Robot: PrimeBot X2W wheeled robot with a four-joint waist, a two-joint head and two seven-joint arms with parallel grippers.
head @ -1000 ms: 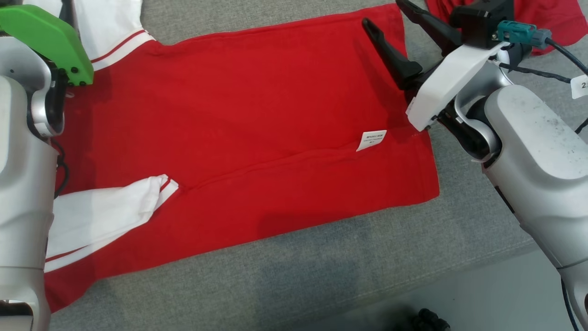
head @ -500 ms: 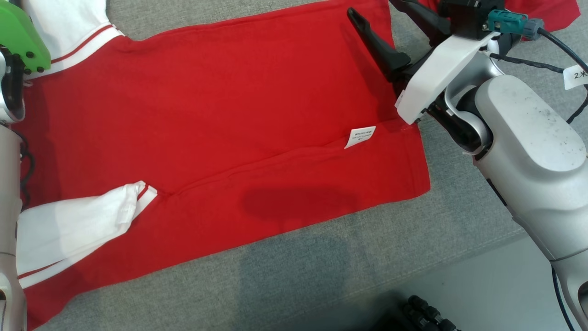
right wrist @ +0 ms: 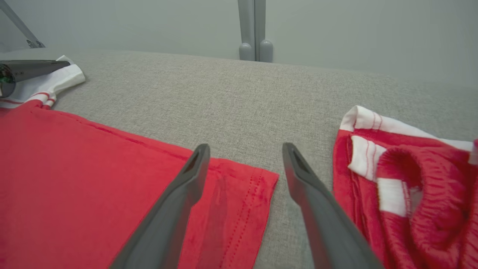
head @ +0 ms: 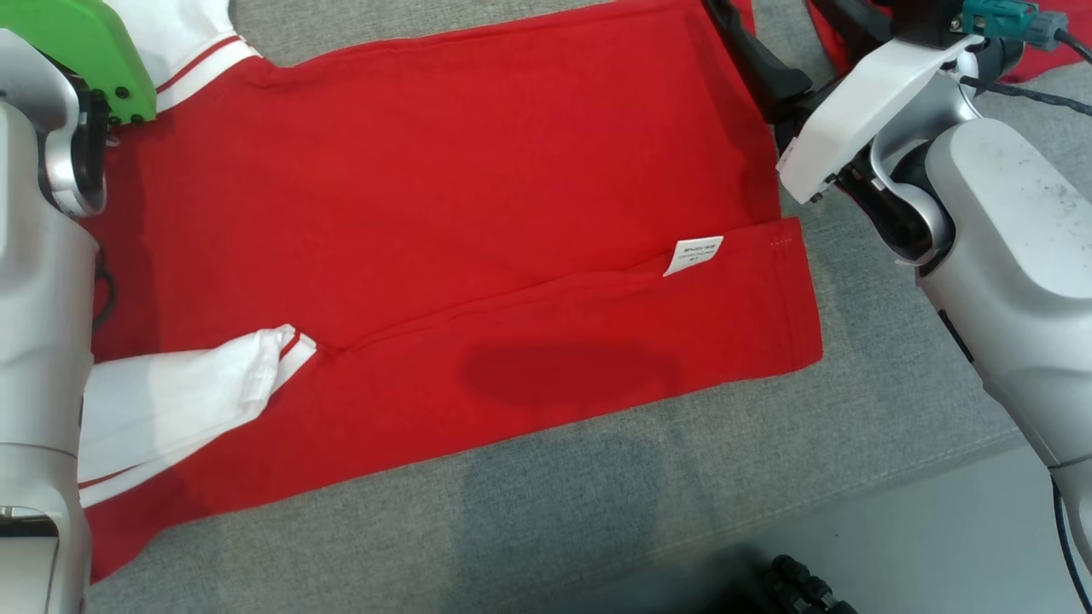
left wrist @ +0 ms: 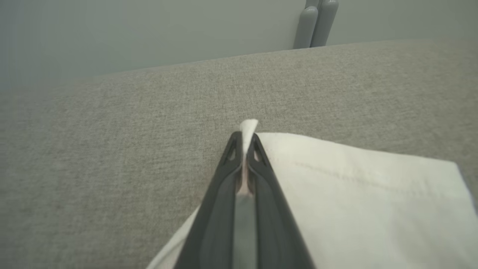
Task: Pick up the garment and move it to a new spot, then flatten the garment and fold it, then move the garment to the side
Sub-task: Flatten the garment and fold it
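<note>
Room around the red shirt (head: 478, 213)
The desk (head: 597, 512) lies bare in front of the shirt and behind it up to the wall. Past the shirt's hem only a thin grey gap is free, then a red-and-white bundle (right wrist: 410, 179) blocks the way. The left arm (head: 43, 298) covers the sleeve end, the right arm (head: 1007, 281) the hem end.

Grey fabric surface (head: 597, 512), pale wall (right wrist: 149, 26)

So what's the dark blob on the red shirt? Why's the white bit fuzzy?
Head view: the blob is likely a shadow on the red shirt. Left wrist view: the white sleeve in the left pincer is near the lens, so blurry.
</note>
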